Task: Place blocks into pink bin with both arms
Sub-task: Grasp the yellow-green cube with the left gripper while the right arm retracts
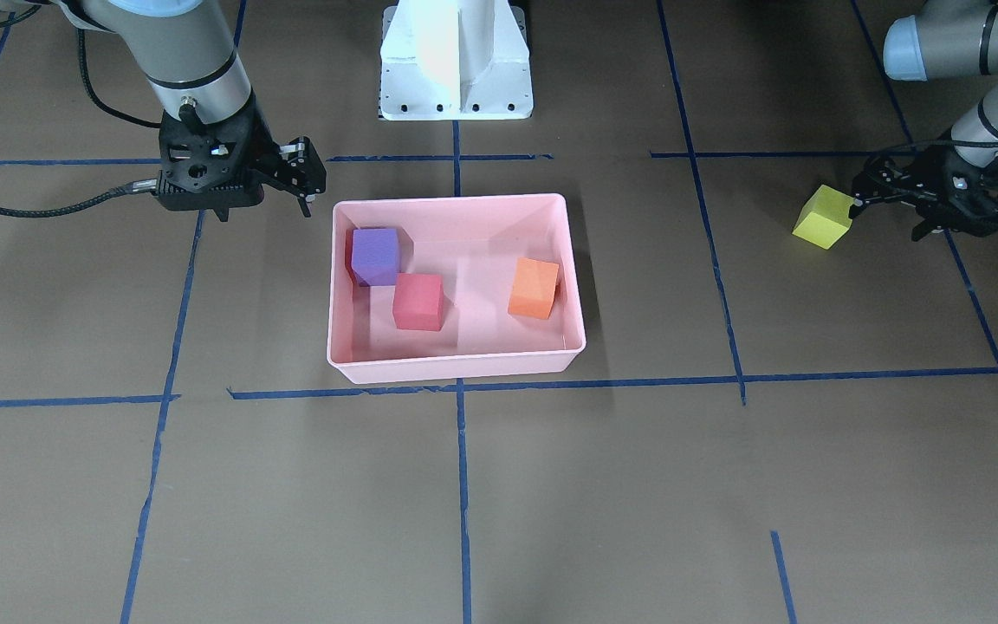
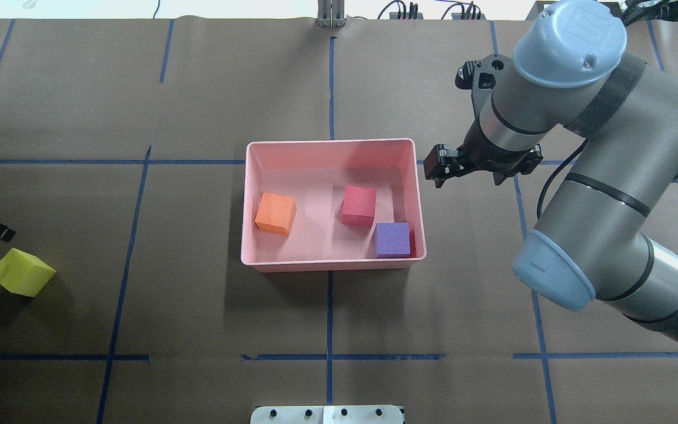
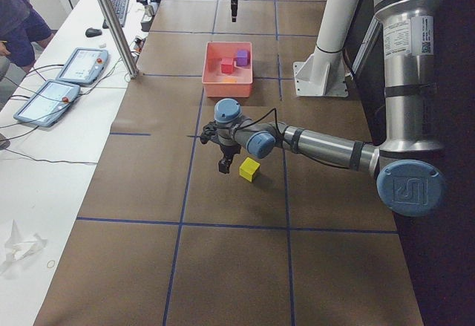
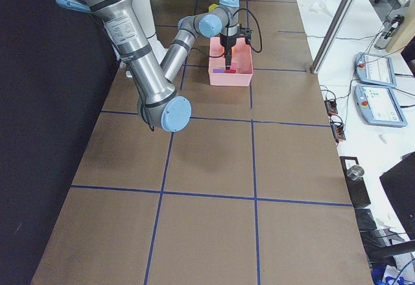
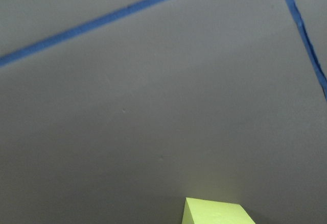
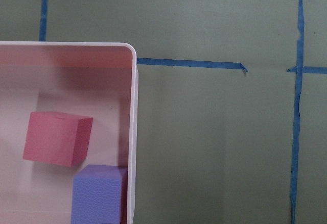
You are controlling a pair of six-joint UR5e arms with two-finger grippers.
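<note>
The pink bin [image 1: 456, 368] sits mid-table and holds the purple block [image 1: 375, 256], the red block [image 1: 417, 302] and the orange block [image 1: 534, 289]. The purple block rests against the bin's wall on my right arm's side. My right gripper [image 1: 307, 186] hangs just outside that wall, looks open and holds nothing; it also shows in the overhead view [image 2: 438, 172]. The yellow-green block [image 1: 823, 217] lies on the table far to my left. My left gripper [image 1: 856, 204] is well above the table near it, looks open and is not around it. The left wrist view shows only the block's top [image 5: 217, 212].
The white pedestal [image 1: 456, 61] stands at the robot's side of the table behind the bin. Blue tape lines [image 1: 464, 485] cross the brown table cover. Tablets [image 3: 82, 64] lie on a side bench beyond the table's far edge.
</note>
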